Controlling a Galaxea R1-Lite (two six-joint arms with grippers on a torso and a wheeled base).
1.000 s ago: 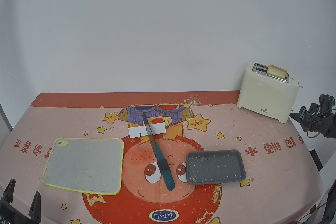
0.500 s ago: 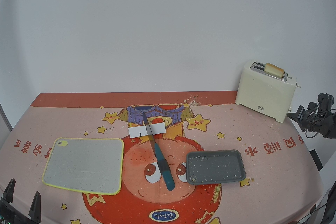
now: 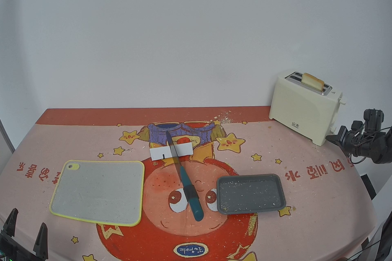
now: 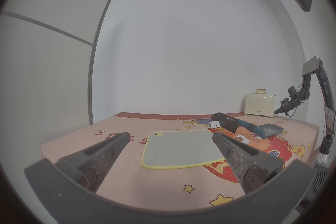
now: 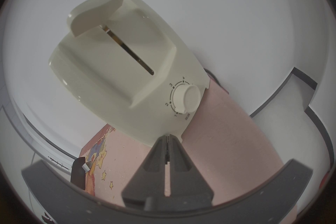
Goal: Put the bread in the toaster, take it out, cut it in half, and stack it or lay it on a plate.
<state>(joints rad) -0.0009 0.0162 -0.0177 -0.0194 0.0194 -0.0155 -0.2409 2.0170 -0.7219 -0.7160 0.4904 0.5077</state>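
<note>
Farthest from the cream plastic toaster [image 3: 304, 111], the left gripper [image 4: 170, 135] hangs with its fingers spread wide. Closer to the toaster lie the grey yellow-rimmed cutting board [image 3: 98, 191], then the teal-handled knife [image 3: 185, 182], then the dark grey rectangular plate [image 3: 251, 194]. The right gripper [image 5: 167, 138], fingers clenched together, has its tips against the toaster's base. The browned bread slice [image 3: 312, 80] sticks up from a slot in the toaster's top.

- I read this as a bare test room staged as a kitchen.
- Plain white walls [image 3: 183, 29] rise past both grippers, with seamed panels [image 4: 42, 60] off to one side of my left gripper [image 4: 170, 134].
- A cartoon-printed tablecloth [image 3: 81, 139] lies under them.
- The kitchen props are few: a toaster [image 3: 304, 111] just beside my right gripper [image 3: 331, 138], a cutting board [image 3: 98, 191] ahead of the left gripper, and a knife [image 3: 185, 182] and tray [image 3: 250, 194] beyond that.
</note>
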